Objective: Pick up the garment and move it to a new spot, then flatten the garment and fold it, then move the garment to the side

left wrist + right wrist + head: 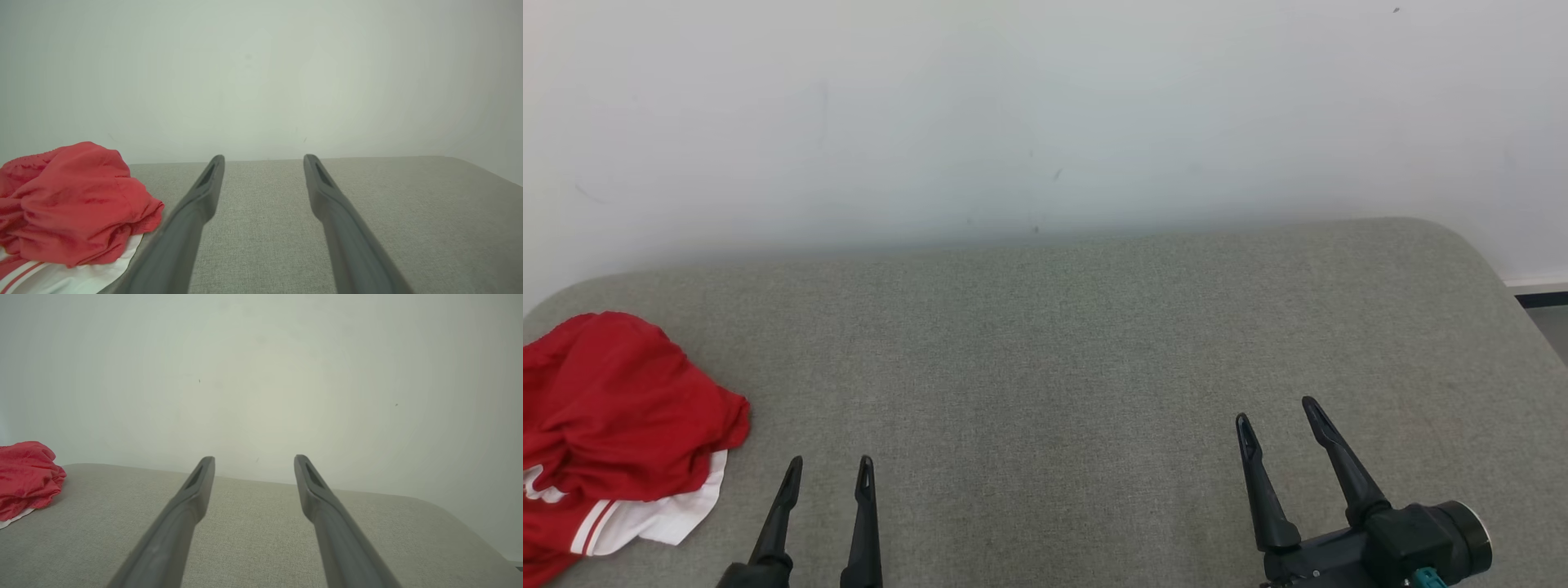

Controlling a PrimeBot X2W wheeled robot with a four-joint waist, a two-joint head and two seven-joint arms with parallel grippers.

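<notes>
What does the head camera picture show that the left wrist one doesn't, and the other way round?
Head view extras: the right gripper, open over the grey cushion, and a dark strip at the foot of the wall, far right. Left wrist view extras: a low, side-on look at how high the red and white garment is heaped. Shared: the garment, the open left gripper beside it, the cushion and the white wall.

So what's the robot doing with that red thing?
Nothing is held right now. The red and white garment lies crumpled on the left of the grey padded surface. The left gripper and right gripper are both open and empty, not touching it. The pick-up hasn't started yet.
</notes>
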